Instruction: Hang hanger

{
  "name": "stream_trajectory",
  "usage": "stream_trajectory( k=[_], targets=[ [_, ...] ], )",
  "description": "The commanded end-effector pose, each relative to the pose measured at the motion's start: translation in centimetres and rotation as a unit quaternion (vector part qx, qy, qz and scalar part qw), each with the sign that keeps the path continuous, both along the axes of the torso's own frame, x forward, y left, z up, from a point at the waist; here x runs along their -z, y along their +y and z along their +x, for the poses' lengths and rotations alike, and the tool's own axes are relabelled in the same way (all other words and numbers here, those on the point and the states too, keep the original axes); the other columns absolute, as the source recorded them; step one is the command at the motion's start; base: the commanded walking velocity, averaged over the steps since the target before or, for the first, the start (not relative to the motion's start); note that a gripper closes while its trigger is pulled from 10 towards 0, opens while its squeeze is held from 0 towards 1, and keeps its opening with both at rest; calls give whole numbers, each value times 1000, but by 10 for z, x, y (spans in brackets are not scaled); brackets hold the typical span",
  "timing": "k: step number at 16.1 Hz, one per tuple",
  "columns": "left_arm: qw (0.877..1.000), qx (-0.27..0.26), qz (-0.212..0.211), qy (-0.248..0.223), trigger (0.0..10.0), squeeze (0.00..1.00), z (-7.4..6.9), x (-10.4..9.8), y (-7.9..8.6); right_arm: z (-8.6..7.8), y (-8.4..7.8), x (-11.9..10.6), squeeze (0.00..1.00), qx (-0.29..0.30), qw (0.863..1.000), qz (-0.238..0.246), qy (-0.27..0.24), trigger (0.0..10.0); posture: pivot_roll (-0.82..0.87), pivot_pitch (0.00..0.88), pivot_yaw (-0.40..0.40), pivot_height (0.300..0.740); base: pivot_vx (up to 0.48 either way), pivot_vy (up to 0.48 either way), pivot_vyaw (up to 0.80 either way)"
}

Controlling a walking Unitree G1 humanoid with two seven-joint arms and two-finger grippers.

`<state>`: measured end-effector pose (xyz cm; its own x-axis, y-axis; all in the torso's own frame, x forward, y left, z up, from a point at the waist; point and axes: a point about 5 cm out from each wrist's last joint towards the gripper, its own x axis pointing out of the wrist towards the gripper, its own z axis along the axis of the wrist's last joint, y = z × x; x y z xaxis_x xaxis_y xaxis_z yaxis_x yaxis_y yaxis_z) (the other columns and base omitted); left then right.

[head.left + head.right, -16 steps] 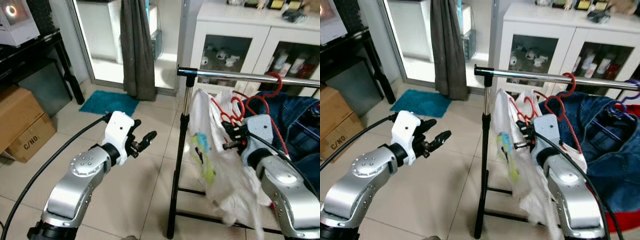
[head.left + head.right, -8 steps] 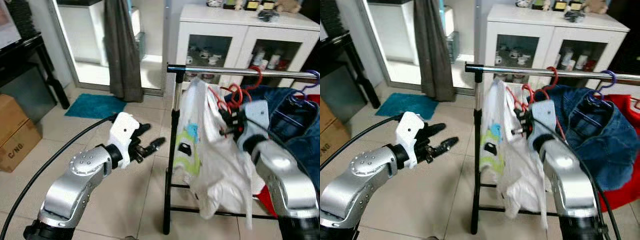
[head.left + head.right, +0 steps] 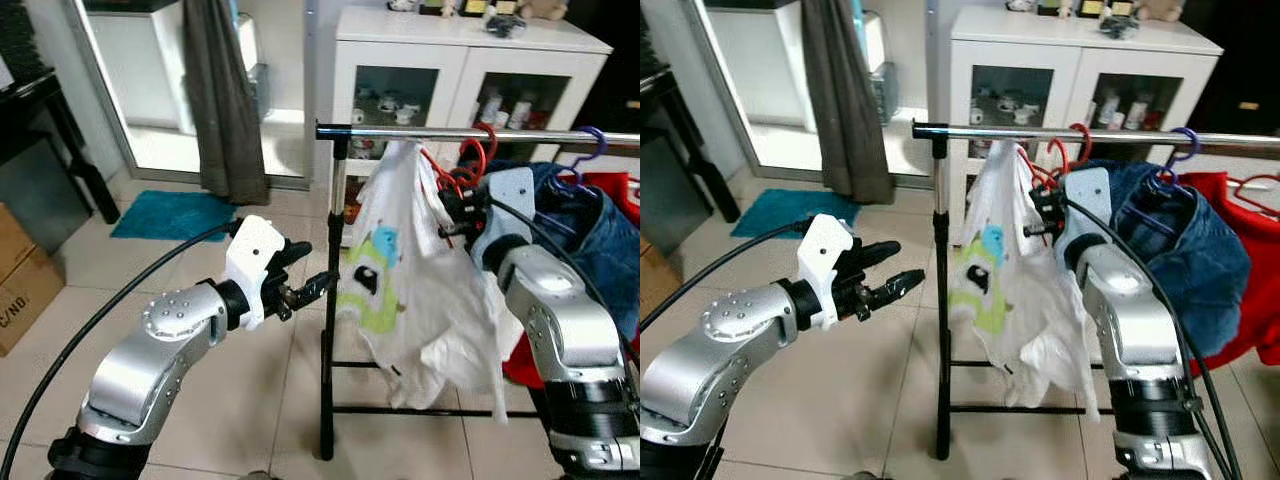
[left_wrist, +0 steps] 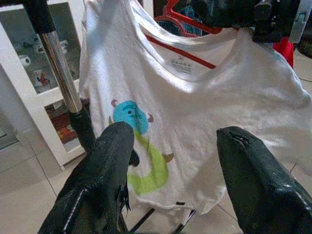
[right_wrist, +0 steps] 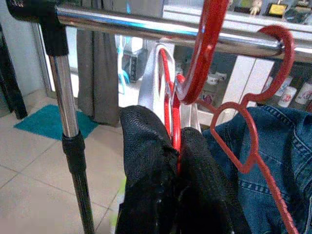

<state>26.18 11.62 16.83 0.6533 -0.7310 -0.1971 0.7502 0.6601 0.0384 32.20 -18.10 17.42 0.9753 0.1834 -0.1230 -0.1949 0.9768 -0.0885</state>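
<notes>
Right gripper (image 5: 175, 165) pinches the red hanger (image 5: 207, 53) just under the rail (image 3: 480, 134); its floppy shirt (image 3: 410, 290) will swing, so hold the stiff neck; left gripper (image 3: 305, 285) spread open

We see a red hanger (image 5: 171, 105) carrying a white T-shirt (image 3: 415, 270) with a cartoon monster print in blue and green. Its hook (image 5: 207, 51) reaches up to the chrome rail (image 3: 470, 134) near the rail's left end. The shirt drapes down beside the rack's black upright post (image 3: 332, 310), hem bunched and uneven.
</notes>
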Motion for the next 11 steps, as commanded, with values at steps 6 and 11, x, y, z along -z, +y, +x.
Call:
stream_trajectory(
  k=[6,11],
  targets=[
    [1000,-1,2,-4,10000,0,5,-4,0,2,2,-7,0,1,1000,15,-23,10000,-127,0,38,719,0,0,0],
    [997,-76,17,-11,10000,0,15,1,8,-17,9,3,0,-12,999,39,-10,10000,-124,0,29,719,0,0,0]
  ],
)
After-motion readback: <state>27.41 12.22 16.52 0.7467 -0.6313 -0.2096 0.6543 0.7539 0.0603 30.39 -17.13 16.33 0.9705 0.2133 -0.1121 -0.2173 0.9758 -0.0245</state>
